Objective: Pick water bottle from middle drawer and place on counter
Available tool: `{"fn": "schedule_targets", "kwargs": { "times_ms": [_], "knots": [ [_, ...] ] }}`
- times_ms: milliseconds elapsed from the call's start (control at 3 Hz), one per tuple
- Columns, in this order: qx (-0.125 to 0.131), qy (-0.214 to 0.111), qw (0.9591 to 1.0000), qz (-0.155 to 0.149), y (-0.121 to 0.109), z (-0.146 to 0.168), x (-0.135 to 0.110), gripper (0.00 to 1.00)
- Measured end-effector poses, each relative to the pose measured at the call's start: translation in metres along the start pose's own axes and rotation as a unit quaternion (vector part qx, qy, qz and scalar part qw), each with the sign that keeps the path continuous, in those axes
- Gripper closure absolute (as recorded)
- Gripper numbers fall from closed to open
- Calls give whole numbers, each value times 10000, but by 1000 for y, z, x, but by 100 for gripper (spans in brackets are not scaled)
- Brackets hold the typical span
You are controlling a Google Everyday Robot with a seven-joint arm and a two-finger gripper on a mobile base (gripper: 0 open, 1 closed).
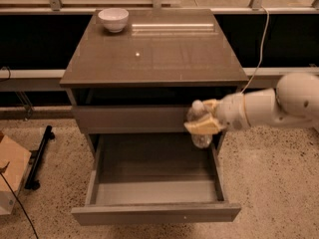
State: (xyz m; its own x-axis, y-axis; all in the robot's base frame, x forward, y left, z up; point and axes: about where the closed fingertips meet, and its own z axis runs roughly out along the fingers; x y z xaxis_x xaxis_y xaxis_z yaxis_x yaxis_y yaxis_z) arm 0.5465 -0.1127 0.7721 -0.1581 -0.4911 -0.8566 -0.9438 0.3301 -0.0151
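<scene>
Closed jaws of the gripper [197, 116] pinch the water bottle [201, 139] between two tan fingers [203, 127]. One finger crosses the front of the bottle's body and the other lies near its neck.

Well to the left of the middle drawer [154, 169], a cardboard box [10, 171] sits on the speckled floor, with a black stand [39, 156] lying between it and the drawer. The white bowl [113, 19] rests on the counter [154, 51], above and behind the drawer's left side. The drawer is pulled out wide, showing its grey inside, and the closed drawer front [132, 118] sits just above it.

The bottle hangs above the drawer's rear right corner, clear of the drawer floor and below the counter's edge. It overlaps the right end of the closed front. It stands roughly upright with its white cap on top, just left of the upper finger, and its clear ribbed lower body shows beneath the lower finger.

The white arm [264, 108] reaches in from the right of the drawer, and a pale cable [256, 59] trails down beyond it.
</scene>
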Motion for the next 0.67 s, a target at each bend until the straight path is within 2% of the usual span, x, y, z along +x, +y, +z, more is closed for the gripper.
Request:
{"fn": "schedule_targets", "kwargs": {
  "times_ms": [333,667],
  "knots": [
    [208,248,9973,-665,6,-35,-76,100],
    [212,241,9970,-700,8,-35,-80,100]
  ]
}}
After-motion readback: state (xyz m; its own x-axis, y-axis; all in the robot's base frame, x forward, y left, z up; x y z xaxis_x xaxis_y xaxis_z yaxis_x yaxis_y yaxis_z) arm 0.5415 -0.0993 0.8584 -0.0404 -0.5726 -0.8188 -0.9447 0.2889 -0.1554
